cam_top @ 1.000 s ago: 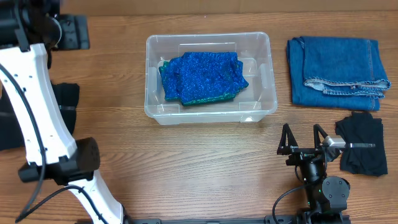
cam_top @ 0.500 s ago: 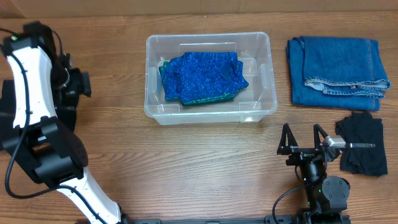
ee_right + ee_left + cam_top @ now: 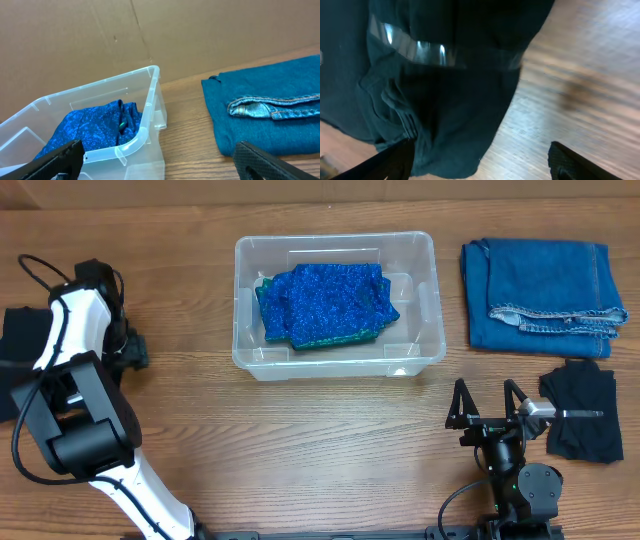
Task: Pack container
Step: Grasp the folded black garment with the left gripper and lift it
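**Task item.** The container (image 3: 336, 238) stands open-topped at the back centre of the wooden table (image 3: 300, 450). A blue speckled garment (image 3: 325, 305) lies bunched inside, covering most of the floor. A bare strip is left along the right wall and the front.

**Layout.** The unpacked items flank the bin, which appears to give each arm its own stock. The folded jeans (image 3: 545, 290) lie to the right, apart from the bin. A black cloth (image 3: 582, 412) lies in front of them. A dark garment (image 3: 435, 100) with a shiny band (image 3: 415, 47) lies at the far left edge.

**Grippers.**
- The left gripper (image 3: 480, 165) hangs over the dark garment's border with its fingers spread wide and nothing between them, apparently lined up for a pick. The view is blurred, so contact with the cloth cannot be told.
- The right gripper (image 3: 486, 395) is parked near the front edge just beside the black cloth, fingers apart and empty, facing bin and jeans.

**Clearance.** Bare wood runs between the dark garment and the bin, so the path looks unobstructed. Any load must rise over the raised rim — loose fabric trailing low could catch there.
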